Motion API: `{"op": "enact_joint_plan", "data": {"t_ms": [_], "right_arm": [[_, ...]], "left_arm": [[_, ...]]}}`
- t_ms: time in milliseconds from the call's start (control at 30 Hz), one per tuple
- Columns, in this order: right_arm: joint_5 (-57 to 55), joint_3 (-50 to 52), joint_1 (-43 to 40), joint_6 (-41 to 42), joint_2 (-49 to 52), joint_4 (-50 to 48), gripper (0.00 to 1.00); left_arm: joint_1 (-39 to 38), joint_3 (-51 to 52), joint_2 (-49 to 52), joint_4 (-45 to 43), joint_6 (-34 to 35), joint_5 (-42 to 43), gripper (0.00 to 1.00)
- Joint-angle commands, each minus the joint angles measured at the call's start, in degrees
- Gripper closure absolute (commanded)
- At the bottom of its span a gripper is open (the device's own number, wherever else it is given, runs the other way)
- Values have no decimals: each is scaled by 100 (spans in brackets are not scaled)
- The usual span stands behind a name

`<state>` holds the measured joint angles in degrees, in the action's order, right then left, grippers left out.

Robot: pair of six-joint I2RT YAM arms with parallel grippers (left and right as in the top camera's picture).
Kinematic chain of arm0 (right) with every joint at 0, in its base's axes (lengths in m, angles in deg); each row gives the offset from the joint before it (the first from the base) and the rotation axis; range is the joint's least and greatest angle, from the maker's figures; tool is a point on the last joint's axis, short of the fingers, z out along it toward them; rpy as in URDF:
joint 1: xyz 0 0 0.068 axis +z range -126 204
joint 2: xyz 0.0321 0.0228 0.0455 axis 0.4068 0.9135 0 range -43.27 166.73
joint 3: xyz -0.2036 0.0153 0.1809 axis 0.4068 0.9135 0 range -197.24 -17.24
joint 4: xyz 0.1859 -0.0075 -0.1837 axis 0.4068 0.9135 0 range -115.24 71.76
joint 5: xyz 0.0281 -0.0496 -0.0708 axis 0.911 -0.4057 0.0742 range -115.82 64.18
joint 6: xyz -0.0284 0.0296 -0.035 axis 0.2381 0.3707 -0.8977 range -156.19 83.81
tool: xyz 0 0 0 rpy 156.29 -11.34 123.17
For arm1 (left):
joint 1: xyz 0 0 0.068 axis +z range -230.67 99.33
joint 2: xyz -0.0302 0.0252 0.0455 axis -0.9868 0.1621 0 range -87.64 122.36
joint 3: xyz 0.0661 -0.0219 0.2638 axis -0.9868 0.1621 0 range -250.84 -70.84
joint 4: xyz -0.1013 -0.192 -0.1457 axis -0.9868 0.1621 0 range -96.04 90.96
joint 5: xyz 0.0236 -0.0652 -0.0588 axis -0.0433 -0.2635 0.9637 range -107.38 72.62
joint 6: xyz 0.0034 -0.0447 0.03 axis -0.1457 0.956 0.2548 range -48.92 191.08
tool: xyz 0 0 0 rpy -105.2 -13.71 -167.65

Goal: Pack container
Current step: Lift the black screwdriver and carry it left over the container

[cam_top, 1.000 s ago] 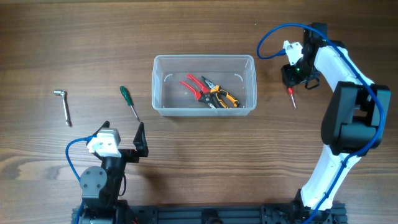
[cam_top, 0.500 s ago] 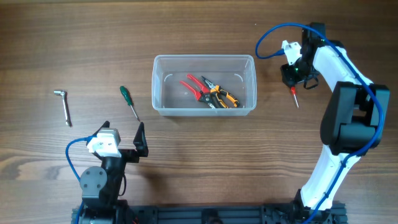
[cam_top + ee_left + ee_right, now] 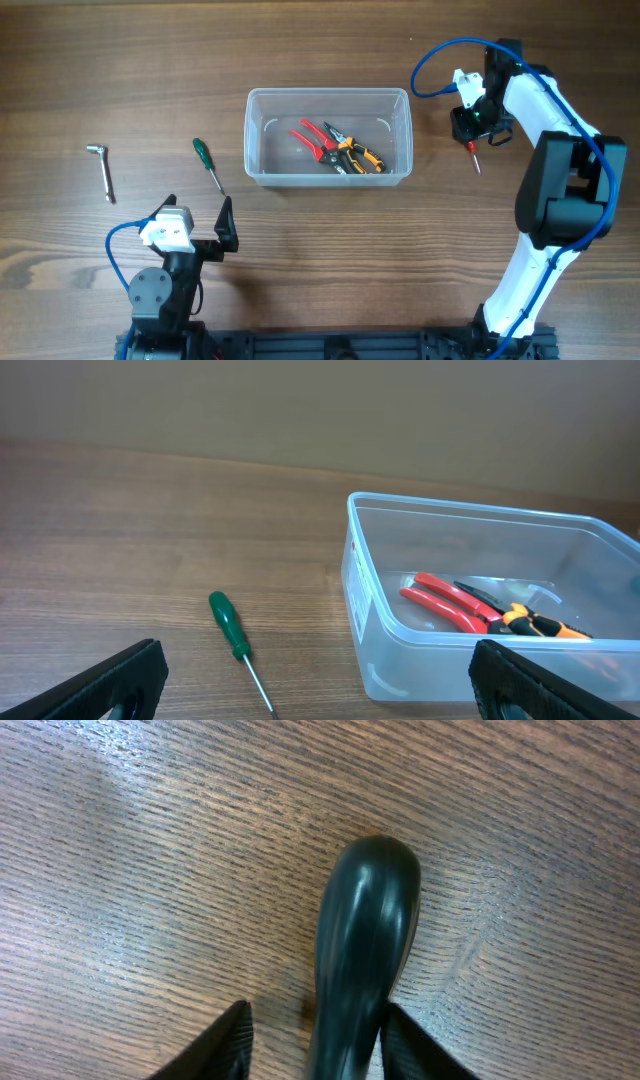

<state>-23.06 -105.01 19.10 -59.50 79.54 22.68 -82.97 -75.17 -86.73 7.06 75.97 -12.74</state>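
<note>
Wood-grain brown surface (image 3: 320,260), matte and finely striped, fills my overhead view. Near its middle sits the container (image 3: 328,92), a clear plastic tub with rounded corners and a raised rim. Its walls are see-through enough to show two tools lying against each other on the floor: red-handled pliers (image 3: 312,140) and orange-and-black pliers (image 3: 355,155).

Left of the tub, apart from it, lies a green-handled screwdriver (image 3: 208,165) with a thin steel shaft. Further left is a metal socket wrench (image 3: 103,170). Nothing stands between them and the tub.

My left tool (image 3: 198,203) hovers near the front edge, spread wide and holding nothing. Its black fingers show only in the bottom corners of the wrist view.

My right tool (image 3: 320,1035) is just right of the tub, over a dark handle (image 3: 365,920) that is glossy and round-ended. One finger sits tight beside it, and wood shows between it and the other, so I cannot tell whether it grips. Below, a thin shaft (image 3: 475,160) with a red collar pokes out.
</note>
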Motion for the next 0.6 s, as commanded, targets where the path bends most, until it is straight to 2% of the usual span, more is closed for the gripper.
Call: {"op": "enact_joint_plan", "data": {"t_ms": [0,133,467,567], "right_arm": [[-15,-87,39,83,151,-57,65],[-15,-87,39,83,151,-72,66],[-79,-87,39,136,151,-28,76],[-190,-87,39,162,151,-33,77]], "left_arm": [[-33,37,-9,-22,31,109,0],[-33,37,-9,-22,31,109,0],[-33,37,-9,-22,31,109,0],[-33,37,-9,-22,31,109,0]]}}
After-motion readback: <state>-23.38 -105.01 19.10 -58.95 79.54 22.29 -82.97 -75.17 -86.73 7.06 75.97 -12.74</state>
